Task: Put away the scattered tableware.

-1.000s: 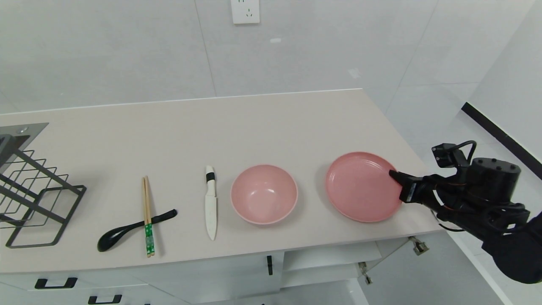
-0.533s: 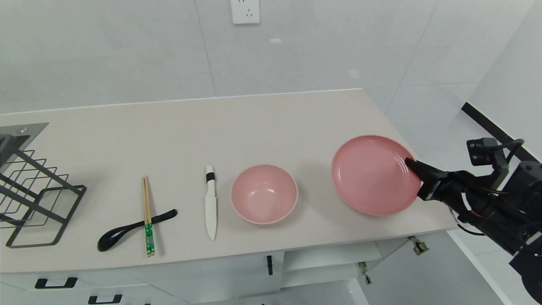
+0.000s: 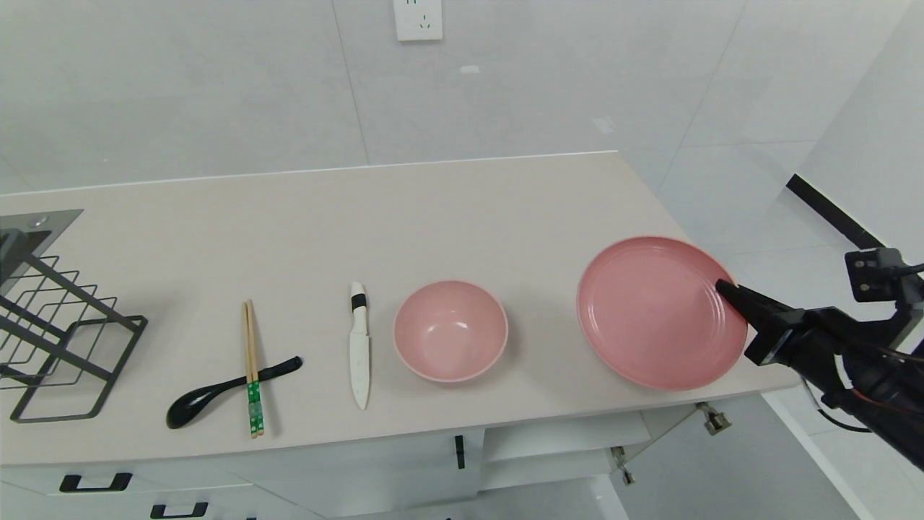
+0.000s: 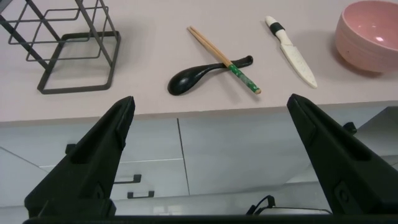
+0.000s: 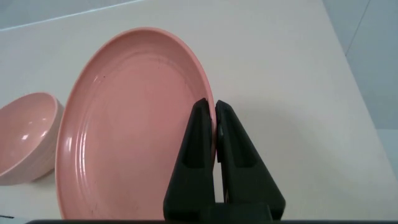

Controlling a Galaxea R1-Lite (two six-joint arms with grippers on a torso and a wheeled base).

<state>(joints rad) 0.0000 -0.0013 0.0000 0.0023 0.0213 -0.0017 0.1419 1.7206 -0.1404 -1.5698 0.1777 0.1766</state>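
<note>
Plate [image 3: 653,310], rim clenched in the right gripper [image 3: 728,291], has lifted off the counter [image 3: 433,209] toward frame right, ready for stowing.

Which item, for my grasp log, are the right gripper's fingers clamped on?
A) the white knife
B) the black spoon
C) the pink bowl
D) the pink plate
D: the right gripper is shut on the rim of the pink plate, while the pink bowl sits untouched on the counter.
</note>
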